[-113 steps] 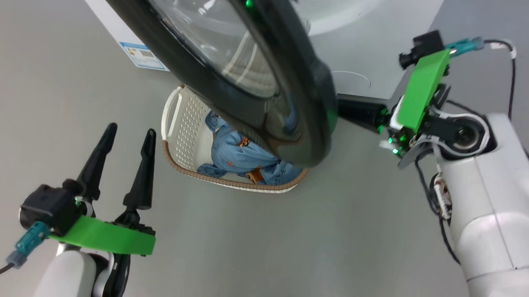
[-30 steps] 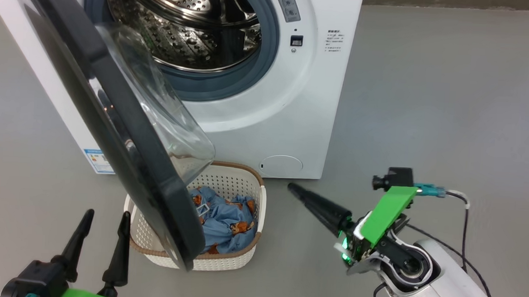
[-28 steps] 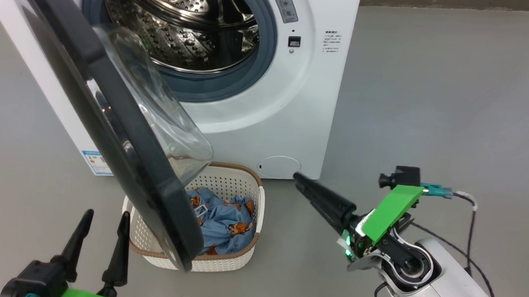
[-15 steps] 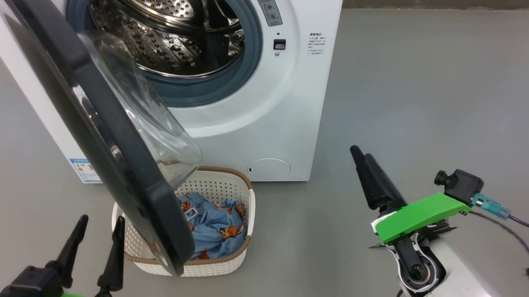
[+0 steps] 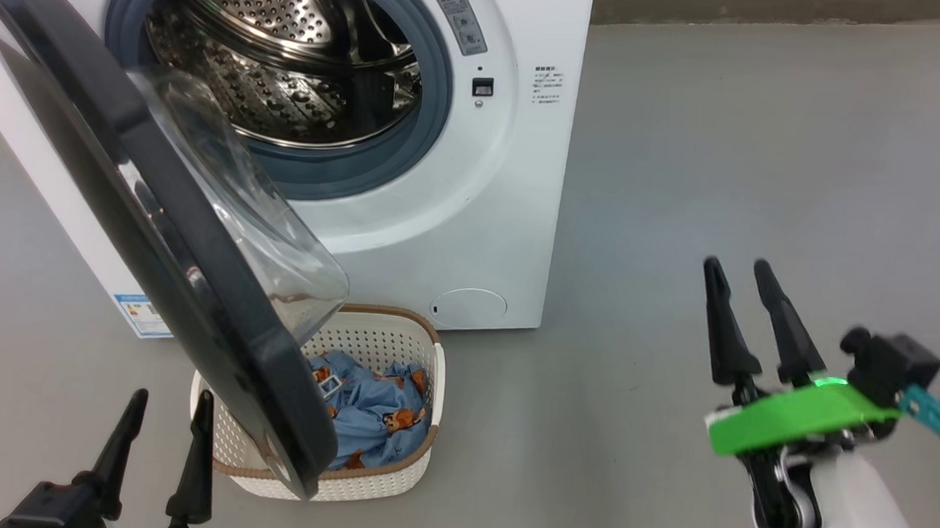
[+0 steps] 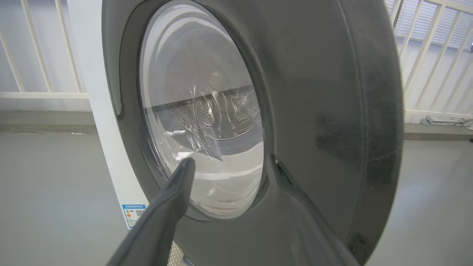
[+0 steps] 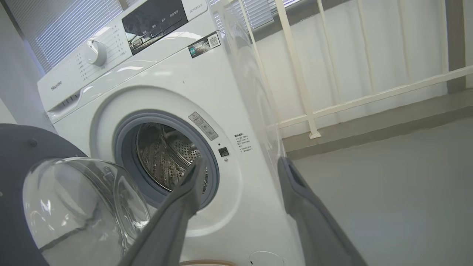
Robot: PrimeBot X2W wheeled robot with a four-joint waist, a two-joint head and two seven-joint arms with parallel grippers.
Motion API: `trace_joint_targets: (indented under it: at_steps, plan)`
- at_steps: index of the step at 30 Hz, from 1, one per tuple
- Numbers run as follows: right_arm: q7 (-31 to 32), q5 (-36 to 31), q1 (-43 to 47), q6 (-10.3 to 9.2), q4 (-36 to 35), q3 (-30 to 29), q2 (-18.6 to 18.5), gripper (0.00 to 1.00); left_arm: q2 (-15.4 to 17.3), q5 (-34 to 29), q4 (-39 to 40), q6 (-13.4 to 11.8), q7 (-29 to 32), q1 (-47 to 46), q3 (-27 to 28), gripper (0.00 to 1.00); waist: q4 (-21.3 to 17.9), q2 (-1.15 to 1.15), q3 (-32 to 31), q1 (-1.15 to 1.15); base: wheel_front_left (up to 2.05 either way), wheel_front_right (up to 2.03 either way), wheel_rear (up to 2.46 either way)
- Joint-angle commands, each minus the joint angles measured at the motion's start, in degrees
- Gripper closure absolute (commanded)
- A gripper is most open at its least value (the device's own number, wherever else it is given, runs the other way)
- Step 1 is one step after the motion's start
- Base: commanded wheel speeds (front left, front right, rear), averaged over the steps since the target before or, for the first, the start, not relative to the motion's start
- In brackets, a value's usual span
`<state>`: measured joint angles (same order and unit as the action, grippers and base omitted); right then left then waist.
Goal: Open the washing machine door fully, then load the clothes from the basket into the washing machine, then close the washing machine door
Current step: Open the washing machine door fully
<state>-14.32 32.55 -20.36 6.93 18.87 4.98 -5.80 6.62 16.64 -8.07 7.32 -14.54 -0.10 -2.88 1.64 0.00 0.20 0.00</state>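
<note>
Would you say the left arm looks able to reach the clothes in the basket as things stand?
Probably not directly: the washing machine door hangs over the left part of the basket, between the open left claw and the clothes. The right side looks open.

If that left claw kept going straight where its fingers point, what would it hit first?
Probably the round black-rimmed glass washing machine door, hanging open right ahead of the left gripper; how near is unclear.

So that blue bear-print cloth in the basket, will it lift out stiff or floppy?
Probably floppy: the light blue bear-print cloth lies crumpled in folds. Likely light too, being a small bundle in the cream perforated plastic basket. It may trail and snag on the round black door hanging over it.
</note>
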Motion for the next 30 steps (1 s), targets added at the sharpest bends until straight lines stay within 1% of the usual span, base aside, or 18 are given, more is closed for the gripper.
trace_joint_targets:
  at_steps: [1, 4, 5, 7, 8, 9, 11, 16, 21, 25, 30]
  plan:
    - [-0.66, -3.22, 1.61, 0.56, -3.14, -0.02, 0.75, 0.0, 0.62, -0.63, 1.69, 0.17, -0.46, -1.1, 2.11, 0.0, -0.02, 0.0, -0.02, 0.0, 0.0, 0.0, 0.0]
    - [-0.67, -10.95, 5.93, 0.56, -7.33, -2.95, 1.74, 0.0, 0.67, -0.77, 1.83, 0.17, -0.46, -1.0, 2.17, 0.0, 0.01, 0.0, 0.0, 0.0, 0.0, 0.0, 0.0]
    - [-0.67, -15.03, 8.56, 0.56, -9.7, -5.01, 2.24, 0.0, 0.66, -0.82, 1.87, 0.17, -0.46, -0.97, 2.31, 0.0, 0.05, 0.0, 0.01, 0.0, 0.0, 0.0, 0.0]
    - [-0.67, -18.5, 10.92, 0.56, -11.96, -6.32, 2.56, 0.0, 0.68, -0.91, 1.92, 0.17, -0.46, -0.88, 2.47, 0.0, 0.03, 0.0, 0.01, 0.0, 0.0, 0.0, 0.0]
    - [-0.67, -18.5, 10.92, 0.56, -11.96, -6.32, 2.56, 0.0, 0.68, -0.91, 1.92, 0.17, -0.46, -0.88, 2.47, 0.0, 0.03, 0.0, 0.01, 0.0, 0.0, 0.0, 0.0]
    - [-0.67, -21.59, 13.02, 0.56, -13.98, -6.87, 2.74, 0.0, 0.66, -0.97, 1.97, 0.17, -0.46, -0.72, 2.66, 0.0, -0.07, 0.0, 0.03, 0.0, 0.0, 0.0, 0.0]
    - [-0.67, -24.61, 14.89, 0.56, -15.95, -7.06, 2.83, 0.0, 0.64, -1.05, 1.91, 0.17, -0.46, -0.46, 2.85, 0.0, -0.16, 0.0, 0.02, 0.0, 0.0, 0.0, 0.0]
    - [-0.67, -25.71, 19.29, 0.56, -18.44, -7.27, 2.89, 0.0, 0.35, -1.18, 1.73, 0.17, -0.46, -0.35, 3.43, 0.0, 0.16, 0.0, 0.18, 0.0, 0.0, 0.0, 0.0]
    - [-0.67, -26.47, 21.09, 0.56, -19.27, -8.39, 2.9, 0.0, 0.27, -1.31, 1.67, 0.17, -0.46, -0.34, 3.04, 0.0, 0.55, 0.0, 0.2, 0.0, 0.0, 0.0, 0.0]
    - [-0.67, -27.23, 22.21, 0.56, -19.54, -9.73, 2.91, 0.0, 0.19, -1.4, 1.61, 0.17, -0.46, -0.15, 2.98, 0.0, 1.03, 0.0, 0.17, 0.0, 0.0, 0.0, 0.0]
    - [-0.67, -28.15, 23.41, 0.56, -18.96, -9.4, 2.91, 0.0, 0.11, -1.85, 1.37, 0.17, -0.46, -0.03, 3.05, 0.0, 1.57, 0.0, 0.04, 0.0, 0.0, 0.0, 0.0]
